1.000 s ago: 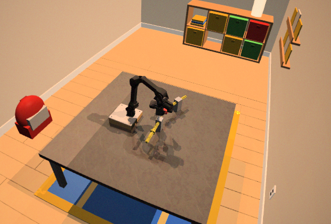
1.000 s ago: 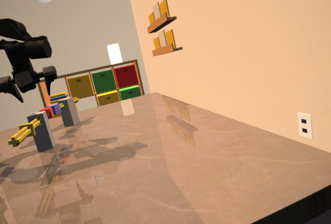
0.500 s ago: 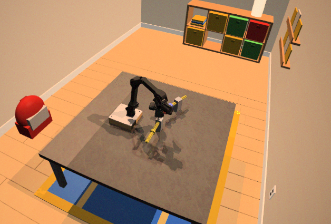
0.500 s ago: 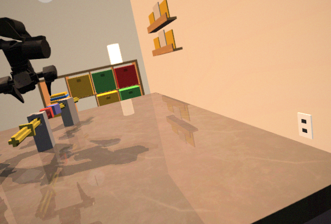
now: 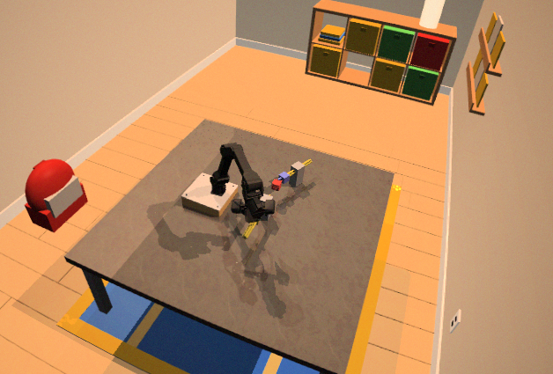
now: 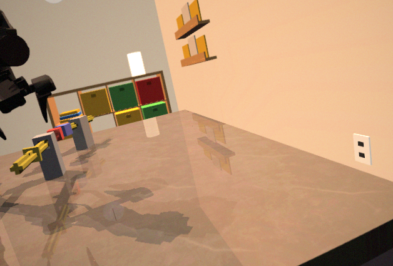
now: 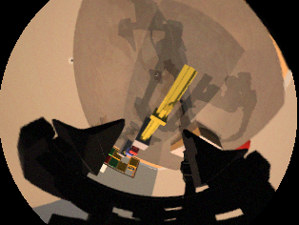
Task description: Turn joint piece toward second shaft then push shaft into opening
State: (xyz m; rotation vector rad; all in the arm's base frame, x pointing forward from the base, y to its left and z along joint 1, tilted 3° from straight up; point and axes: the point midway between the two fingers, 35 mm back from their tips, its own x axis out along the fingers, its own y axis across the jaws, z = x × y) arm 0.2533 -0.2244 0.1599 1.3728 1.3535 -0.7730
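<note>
The red joint piece (image 5: 276,185) (image 6: 56,133) (image 7: 134,150) hangs on the blue hinge part (image 5: 283,177) (image 6: 66,129), at the end of the yellow first shaft (image 5: 307,162) (image 6: 90,118) in the far grey block (image 5: 297,174) (image 6: 83,132). I cannot tell whether its opening lines up with the second shaft. The yellow second shaft (image 5: 250,229) (image 6: 25,163) (image 7: 176,91) runs through the near grey block (image 5: 267,198) (image 6: 52,161) (image 7: 141,144), its collar (image 6: 37,153) outside. Its inner end is hidden. My gripper (image 6: 24,129) (image 7: 153,127) is open and empty, above the second shaft's outer side; neither finger visibly touches it.
The arm's pale base (image 5: 210,194) stands left of the blocks. The near block stands between the gripper and the joint piece in the wrist view. A cube shelf (image 5: 379,47) (image 6: 109,97) and wall shelves (image 5: 484,52) (image 6: 192,27) lie beyond the table.
</note>
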